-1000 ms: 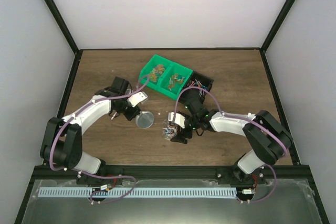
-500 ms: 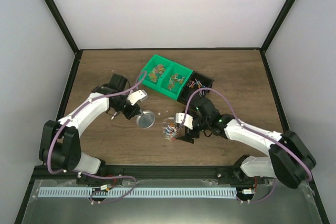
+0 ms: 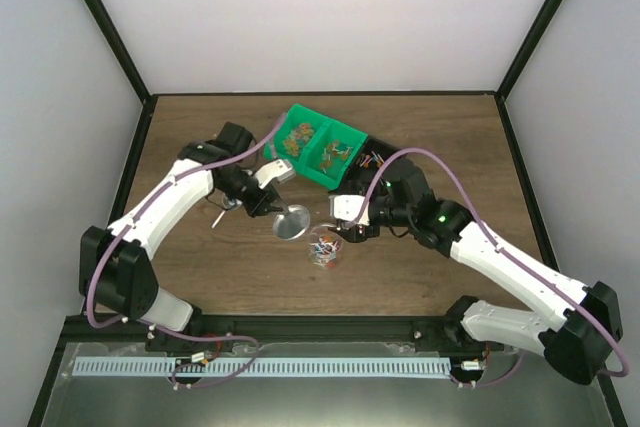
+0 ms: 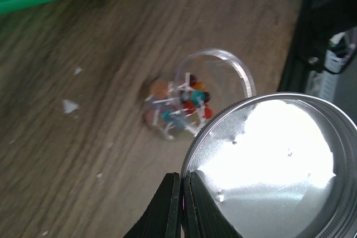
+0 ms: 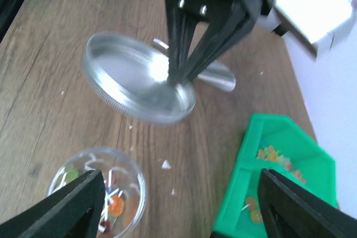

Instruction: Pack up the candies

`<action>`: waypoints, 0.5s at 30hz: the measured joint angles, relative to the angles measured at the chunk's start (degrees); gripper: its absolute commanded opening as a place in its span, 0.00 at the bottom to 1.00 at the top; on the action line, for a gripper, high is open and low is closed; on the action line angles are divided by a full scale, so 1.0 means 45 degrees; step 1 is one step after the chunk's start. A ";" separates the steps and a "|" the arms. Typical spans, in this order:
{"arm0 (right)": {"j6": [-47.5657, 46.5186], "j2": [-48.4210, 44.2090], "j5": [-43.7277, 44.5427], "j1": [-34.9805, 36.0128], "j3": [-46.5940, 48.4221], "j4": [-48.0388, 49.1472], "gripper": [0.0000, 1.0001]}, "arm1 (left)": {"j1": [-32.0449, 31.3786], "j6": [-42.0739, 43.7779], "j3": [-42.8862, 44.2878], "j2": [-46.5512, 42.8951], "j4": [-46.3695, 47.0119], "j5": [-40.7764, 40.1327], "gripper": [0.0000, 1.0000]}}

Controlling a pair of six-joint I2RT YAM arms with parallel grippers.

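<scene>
The candies [image 4: 181, 104] are tiny lollipops in red, orange, blue and white, lying in a clear cup [image 3: 323, 246] on the wooden table. My left gripper [image 4: 182, 178] is shut on the rim of a round silver lid [image 4: 273, 160]. It holds the lid tilted above the table, just left of the cup [image 4: 215, 82]. In the top view the lid [image 3: 291, 221] nearly touches the cup. My right gripper [image 5: 179, 185] hangs open above the cup [image 5: 97, 190] with nothing between its fingers. More candies [image 3: 300, 137] lie in the green tray.
A green two-compartment tray [image 3: 322, 178] stands at the back centre, with a black bin [image 3: 388, 159] of sweets to its right. Small white scraps [image 4: 70, 106] lie on the wood left of the cup. Black frame posts line the table's sides.
My left arm has lifted the lid and carried it right, up to the cup. My right gripper has risen almost straight up from the cup.
</scene>
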 measured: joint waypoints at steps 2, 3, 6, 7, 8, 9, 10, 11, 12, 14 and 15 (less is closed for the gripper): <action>-0.0500 0.0223 0.0316 0.0418 0.0481 0.0223 0.71 | -0.0325 0.0053 0.0466 0.0369 -0.0476 0.0374 0.04; -0.0826 0.0277 0.0495 0.0675 0.0597 0.0335 0.70 | -0.0471 0.0083 0.0665 0.0549 -0.0719 0.0602 0.04; -0.1778 0.0296 0.0675 0.1175 0.0627 0.0393 0.64 | -0.0748 0.0185 0.0947 0.0996 -0.1316 0.1175 0.04; -0.2157 0.0296 0.0714 0.1336 0.0622 0.0374 0.61 | -0.0797 0.0214 0.0967 0.1107 -0.1486 0.1307 0.04; -0.2521 0.0277 0.0733 0.1452 0.0622 0.0364 0.60 | -0.0835 0.0238 0.0976 0.1205 -0.1651 0.1423 0.04; -0.2822 0.0238 0.0733 0.1559 0.0602 0.0359 0.59 | -0.0865 0.0248 0.0981 0.1297 -0.1792 0.1511 0.04; -0.3143 0.0160 0.0743 0.1681 0.0539 0.0364 0.58 | -0.0894 0.0248 0.0991 0.1379 -0.1904 0.1583 0.04; -0.3487 0.0053 0.0738 0.1817 0.0442 0.0364 0.57 | -0.0933 0.0238 0.0991 0.1472 -0.1991 0.1661 0.04; -0.3730 -0.0010 0.0729 0.1914 0.0384 0.0330 0.55 | -0.1005 0.0233 0.1030 0.1593 -0.2108 0.1758 0.04; -0.4235 -0.0024 0.0661 0.2137 0.0374 0.0136 0.53 | -0.1175 0.0219 0.1137 0.1807 -0.2268 0.1991 0.04; -0.4444 -0.0019 0.0607 0.2215 0.0374 0.0015 0.52 | -0.1248 0.0214 0.1200 0.1889 -0.2327 0.2098 0.04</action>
